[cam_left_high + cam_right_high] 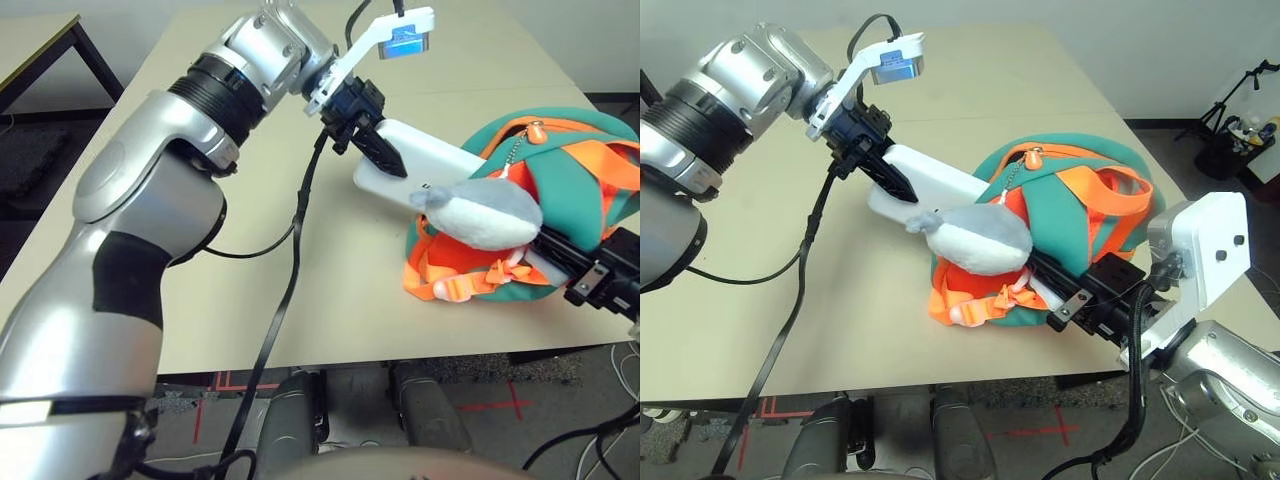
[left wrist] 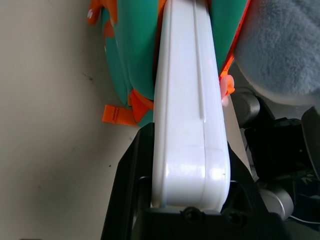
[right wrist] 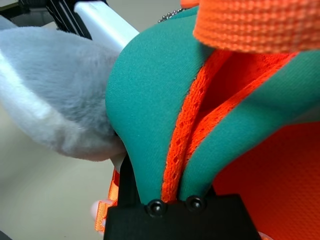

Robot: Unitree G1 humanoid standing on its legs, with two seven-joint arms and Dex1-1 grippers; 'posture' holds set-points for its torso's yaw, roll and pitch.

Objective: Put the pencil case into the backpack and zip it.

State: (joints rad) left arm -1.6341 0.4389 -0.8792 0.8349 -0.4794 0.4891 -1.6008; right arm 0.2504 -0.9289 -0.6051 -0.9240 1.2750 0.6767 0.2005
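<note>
Head views. Status: insertion begun, not finished. My left gripper [image 1: 372, 140] is clamped across the near end of the pencil case [image 1: 420, 165], its 2 black fingers on either flat face. The case lies slanted above the table [image 1: 200, 290], its far end meeting the backpack [image 1: 575, 190] at the mouth, behind the plush fish [image 1: 485, 212]; how far in it has gone I cannot tell, since the fish hides that end. Most of the case is plainly outside. My right gripper [image 1: 1080, 290] is closed on the backpack's teal fabric at the edge of the mouth, holding the bag. Left to do, by my reckoning: push the case fully in, let go, close the zipper, which appears undone.

Left wrist view. Item 1, pencil case [image 2: 187, 110]: hard, glossy white shell, rounded corners, a seam running along its narrow edge, seated between my fingers [image 2: 127, 190] and running straight ahead to teal fabric and orange trim [image 2: 117, 115].

Right wrist view. Item 2, backpack [image 3: 150, 110]: soft, matte teal cloth folded into my jaws, with an orange lace-like mesh strip [image 3: 187, 140] along the fold and coarse woven orange strap [image 3: 255, 25] above. Item 3, plush fish [image 3: 55, 100]: short grey-white pile, rounded, resting against the teal panel. The white case [image 3: 105, 22] shows beyond it.
</note>
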